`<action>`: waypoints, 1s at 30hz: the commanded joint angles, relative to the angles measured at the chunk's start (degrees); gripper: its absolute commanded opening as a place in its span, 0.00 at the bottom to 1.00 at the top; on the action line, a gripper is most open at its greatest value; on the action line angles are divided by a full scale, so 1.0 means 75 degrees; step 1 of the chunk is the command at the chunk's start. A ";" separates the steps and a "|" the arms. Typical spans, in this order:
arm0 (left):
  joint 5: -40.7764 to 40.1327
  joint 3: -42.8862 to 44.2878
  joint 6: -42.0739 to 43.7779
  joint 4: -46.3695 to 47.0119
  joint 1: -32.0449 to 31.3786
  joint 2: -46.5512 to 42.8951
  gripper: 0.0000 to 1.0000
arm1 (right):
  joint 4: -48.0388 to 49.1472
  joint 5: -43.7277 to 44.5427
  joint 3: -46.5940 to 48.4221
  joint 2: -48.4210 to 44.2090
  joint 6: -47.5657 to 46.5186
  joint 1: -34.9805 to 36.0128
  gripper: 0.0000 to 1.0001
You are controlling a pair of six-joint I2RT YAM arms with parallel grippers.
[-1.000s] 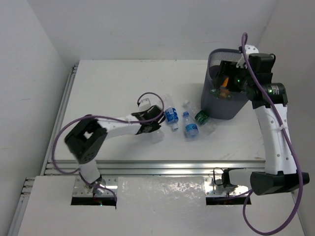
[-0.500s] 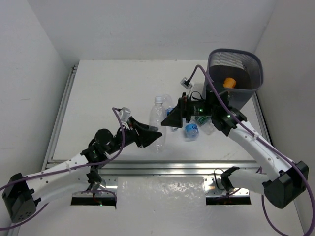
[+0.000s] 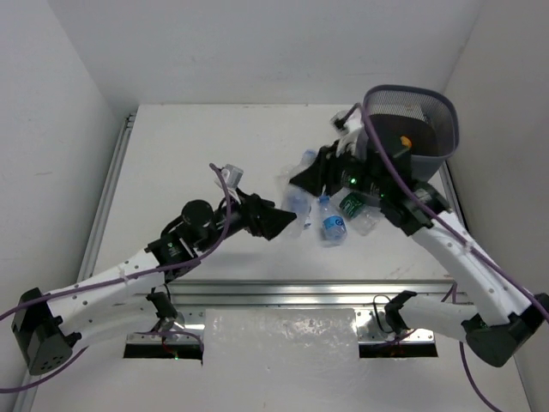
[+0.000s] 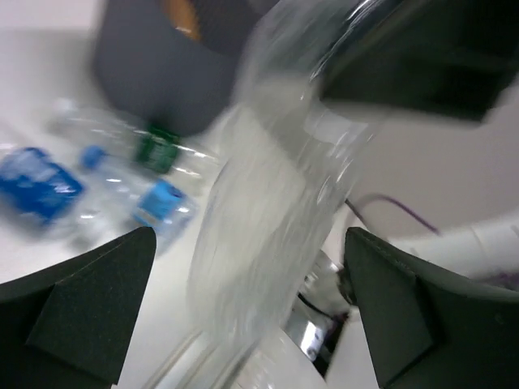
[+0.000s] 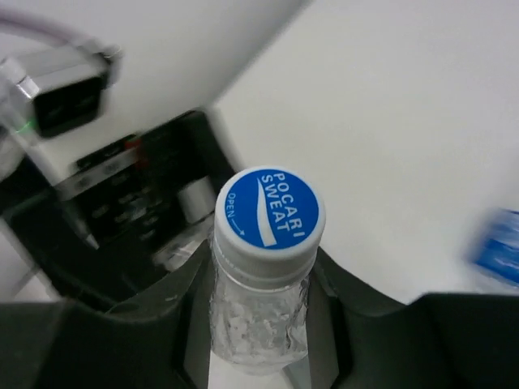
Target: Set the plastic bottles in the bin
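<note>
A clear plastic bottle (image 3: 287,190) with a blue and white cap (image 5: 269,212) hangs above the table between both arms. My right gripper (image 3: 300,180) is shut on it just under the cap, as the right wrist view shows (image 5: 259,324). My left gripper (image 3: 290,221) is open, its fingers (image 4: 89,300) spread wide apart on either side of the bottle's body (image 4: 268,203). The dark mesh bin (image 3: 410,94) stands at the back right with an orange bottle (image 3: 403,140) inside. On the table by the bin's base lie a blue-labelled bottle (image 3: 333,225) and a green-labelled one (image 3: 352,204).
Another blue-labelled bottle (image 3: 365,223) lies left of the first one. The left wrist view shows the bin's wall (image 4: 154,73) and the lying bottles (image 4: 158,203) beyond the held one. Purple cables trail from both arms. An aluminium rail (image 3: 274,292) runs along the table's near edge.
The left gripper carried the clear bottle up towards the right arm and has opened. The right gripper came from the bin and has shut on the bottle's neck.
</note>
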 commanded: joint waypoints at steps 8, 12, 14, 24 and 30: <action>-0.4361 0.1157 -0.1512 -0.4676 0.0219 0.0864 1.00 | -0.0397 1.1221 0.4081 -0.0124 -0.4901 -0.0249 0.00; -0.4044 0.2503 -0.1595 -0.4864 0.0231 0.2934 1.00 | -0.0091 1.0723 0.4276 0.0450 -0.5086 -0.1708 0.00; -0.3962 0.3627 -0.1560 -0.5283 0.0266 0.3629 1.00 | -0.1344 0.9439 0.4559 0.1140 -0.3802 -0.2774 0.00; -0.4583 0.7521 -0.1431 -0.7290 0.0360 0.7440 1.00 | -0.3054 0.5939 0.5419 0.2411 -0.1615 -0.4410 0.99; -0.4349 0.7639 -0.1618 -0.7068 0.0489 0.8541 0.97 | -0.2922 0.4946 0.5052 0.1413 -0.1322 -0.4410 0.99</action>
